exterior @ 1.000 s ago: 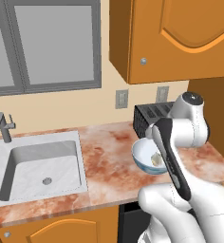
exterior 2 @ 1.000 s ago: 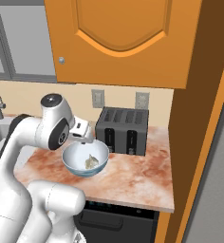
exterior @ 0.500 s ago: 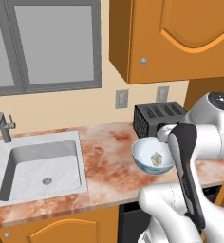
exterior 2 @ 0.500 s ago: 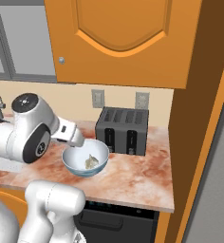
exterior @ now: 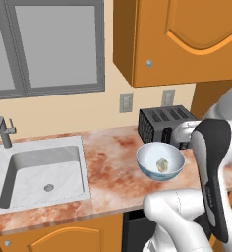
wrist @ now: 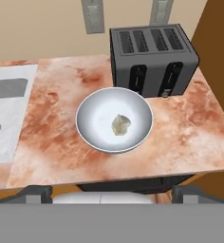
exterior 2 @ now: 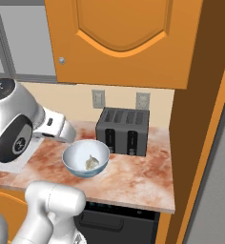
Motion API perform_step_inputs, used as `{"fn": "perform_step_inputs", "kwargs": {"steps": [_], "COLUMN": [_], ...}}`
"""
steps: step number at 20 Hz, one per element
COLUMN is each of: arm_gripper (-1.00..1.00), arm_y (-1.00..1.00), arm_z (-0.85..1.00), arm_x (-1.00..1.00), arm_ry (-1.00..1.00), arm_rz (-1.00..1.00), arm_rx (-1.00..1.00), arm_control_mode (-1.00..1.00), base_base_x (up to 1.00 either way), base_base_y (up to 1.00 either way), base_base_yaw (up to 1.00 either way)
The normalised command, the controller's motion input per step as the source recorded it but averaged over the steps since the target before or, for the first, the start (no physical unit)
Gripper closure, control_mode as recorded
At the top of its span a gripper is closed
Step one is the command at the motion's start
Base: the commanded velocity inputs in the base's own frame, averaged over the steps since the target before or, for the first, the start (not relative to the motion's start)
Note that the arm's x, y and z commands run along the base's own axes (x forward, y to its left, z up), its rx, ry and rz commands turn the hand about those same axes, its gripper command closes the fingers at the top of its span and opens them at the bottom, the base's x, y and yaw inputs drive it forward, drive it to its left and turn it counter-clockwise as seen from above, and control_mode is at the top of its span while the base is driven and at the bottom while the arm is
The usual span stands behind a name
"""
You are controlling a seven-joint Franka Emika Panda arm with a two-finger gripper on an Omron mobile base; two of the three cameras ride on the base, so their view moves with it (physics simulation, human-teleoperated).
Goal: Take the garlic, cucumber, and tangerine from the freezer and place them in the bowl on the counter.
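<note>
Off-white garlic point(wrist: 120, 125) now lies loose in the bowl point(wrist: 90, 127) on the counter point(wrist: 190, 128), toaster point(wrist: 152, 57) at its one o'clock, and the gripper point(wrist: 112, 193), fingers apart and empty, has pulled back, leaving cucumber and tangerine to fetch.

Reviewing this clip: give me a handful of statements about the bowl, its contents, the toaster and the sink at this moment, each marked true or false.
1. The garlic lies inside the bowl. True.
2. A tangerine is in the bowl beside the garlic. False: the garlic is the only thing in it.
3. The bowl stands on the counter in front of the toaster. True.
4. The bowl sits inside the sink basin. False: the sink is off to one side, with bare counter between it and the bowl.
5. The toaster is white. False: it is dark grey to black, with four slots on top.
</note>
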Motion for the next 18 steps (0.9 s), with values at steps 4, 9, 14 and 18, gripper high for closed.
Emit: {"fn": "perform_step_inputs", "kwargs": {"steps": [4, 9, 14, 18], "arm_gripper": [-1.0, -1.0, -1.0, -1.0], "arm_y": [0.0, 0.0, 0.03, 0.11], "arm_z": [0.43, 0.29, 0.02, 0.0], "arm_x": [-0.08, -0.1, -0.22, -0.21], "arm_ry": [0.03, 0.02, 0.0, 0.0], "arm_rz": [0.0, 0.0, 0.0, 0.01], "arm_rx": [-0.01, -0.02, -0.05, -0.02], "arm_control_mode": [-1.0, -1.0, -1.0, -1.0], "base_base_x": [0.0, 0.0, 0.0, 0.0], "base_base_y": [0.0, 0.0, 0.0, 0.0], "base_base_yaw": [0.0, 0.0, 0.0, 0.0]}}
